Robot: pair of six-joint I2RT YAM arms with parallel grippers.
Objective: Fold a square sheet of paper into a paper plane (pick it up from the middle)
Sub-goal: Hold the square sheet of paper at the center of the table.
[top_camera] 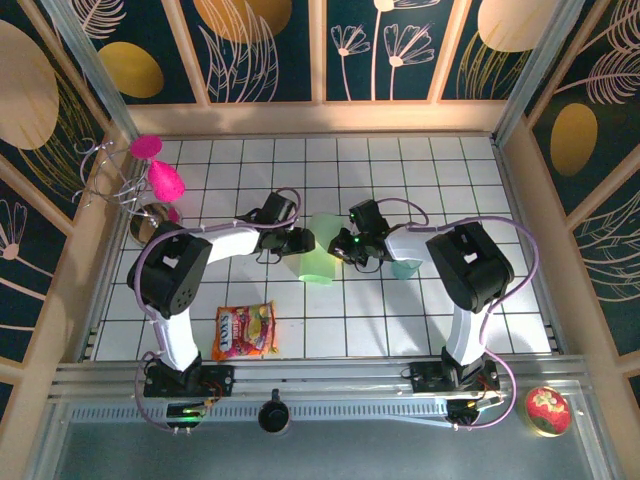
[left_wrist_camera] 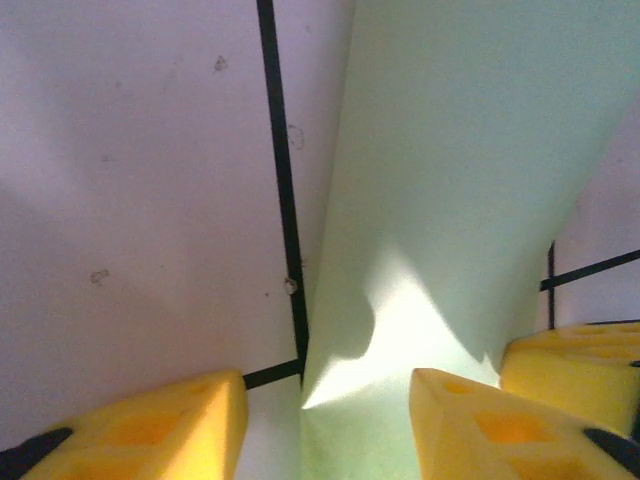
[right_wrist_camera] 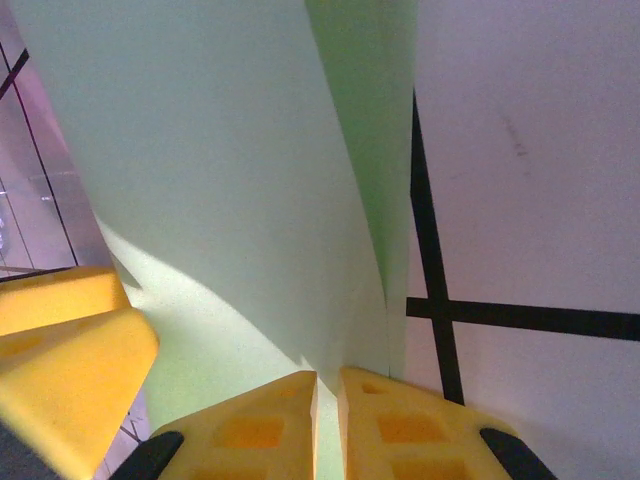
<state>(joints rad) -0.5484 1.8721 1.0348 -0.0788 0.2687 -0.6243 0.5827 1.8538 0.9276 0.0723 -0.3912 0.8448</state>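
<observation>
A white table (top_camera: 480, 310) ruled in a black grid sits inside walls of dark floral panels (top_camera: 270, 50). The mint-green paper sheet (top_camera: 322, 262) stands curled near the left of the teal cup (top_camera: 406, 268). The right gripper (right_wrist_camera: 327, 378), between cup and sheet, pinches the sheet's crease. Beyond the sheet from the cup, the left gripper (left_wrist_camera: 328, 385) is released, its fingers spread astride the paper's edge.

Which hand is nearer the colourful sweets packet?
Left. The left hand is beyond the colourful sweets packet, at the pale green paper; the right hand is farther right.
</observation>
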